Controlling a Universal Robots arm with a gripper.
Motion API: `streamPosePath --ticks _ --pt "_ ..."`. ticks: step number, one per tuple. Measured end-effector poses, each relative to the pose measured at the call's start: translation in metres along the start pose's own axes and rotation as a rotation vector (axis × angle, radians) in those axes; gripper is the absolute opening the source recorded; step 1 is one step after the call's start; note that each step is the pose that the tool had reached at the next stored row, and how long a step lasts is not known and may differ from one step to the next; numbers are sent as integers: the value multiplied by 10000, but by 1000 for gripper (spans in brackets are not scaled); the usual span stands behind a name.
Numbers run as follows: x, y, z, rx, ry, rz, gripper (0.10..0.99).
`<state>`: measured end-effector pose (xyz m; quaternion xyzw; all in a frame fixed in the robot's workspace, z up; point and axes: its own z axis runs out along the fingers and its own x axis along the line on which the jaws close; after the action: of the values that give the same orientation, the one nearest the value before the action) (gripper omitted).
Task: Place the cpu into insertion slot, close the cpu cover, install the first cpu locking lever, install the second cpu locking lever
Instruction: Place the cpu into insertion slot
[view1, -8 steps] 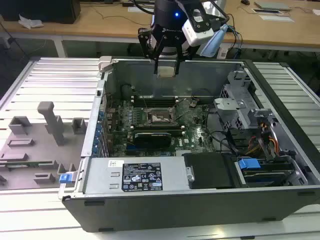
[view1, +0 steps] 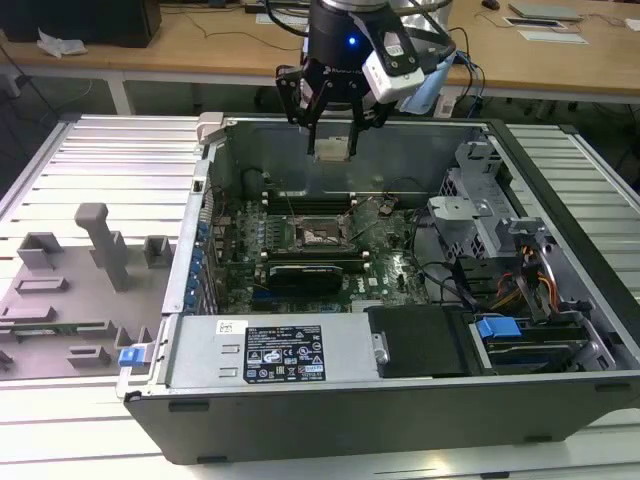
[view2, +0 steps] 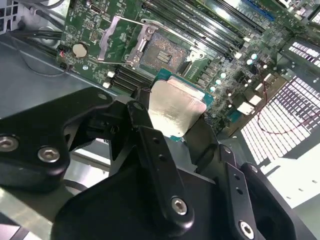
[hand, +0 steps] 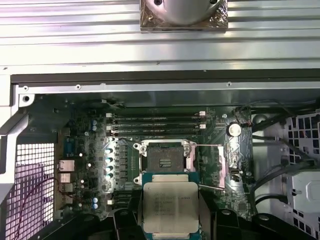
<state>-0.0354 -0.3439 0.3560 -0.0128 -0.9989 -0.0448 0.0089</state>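
The cpu (hand: 170, 207) is up in the air, silvery top facing the first wrist view. It is pinched at two opposite edges by the tool (view1: 333, 135), whose black fingers (view2: 145, 125) are closed down to the chip's width and carry nothing else. Below it, in the middle of the green motherboard (view1: 395, 265), the insertion slot (hand: 165, 161) sits bare with its contact field showing. The cpu cover (view2: 107, 40) looks swung back off the slot to one side, so this reads as step one: placing the chip, with nothing seated yet. In the exterior view the chip hangs well above the board, inside the open case (view1: 300, 400) that rests on the slatted surface (view1: 90, 150). My read is that this step calls for bringing the chip squarely over the slot, edges parallel to the dark frame, then lowering it flat with no tilt. Now the trouble spots: the chip's underside is hidden, and its orientation notches cannot be made out. One edge is cut off in the first wrist view. How far off the slot's centre the chip hangs, I cannot tell.
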Motion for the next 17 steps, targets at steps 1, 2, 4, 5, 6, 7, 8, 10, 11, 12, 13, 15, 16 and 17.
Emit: streamPosePath --ticks 1,2,4,5,6,7,8,10,11,12,13,15,16,17 --pt "1 -2 22 0 0 0 537" --pt "1 -4 42 -1 0 0 537" --pt "3 -8 83 1 0 0 537" --pt "2 -10 110 0 0 -1 537" --pt "2 -13 145 -1 0 0 537" --pt "1 -17 185 -1 0 -1 537" --pt "0 -21 232 1 1 0 537" --pt "-1 -28 307 0 1 0 537" --pt "-2 -31 345 -1 0 0 537" --pt "-2 -34 378 0 0 0 537" --pt "-3 -37 410 1 1 0 537" --pt "-4 -44 486 -1 0 0 537" --pt "-5 -47 520 1 0 0 537" --pt "-6 -50 560 3 0 2 537"
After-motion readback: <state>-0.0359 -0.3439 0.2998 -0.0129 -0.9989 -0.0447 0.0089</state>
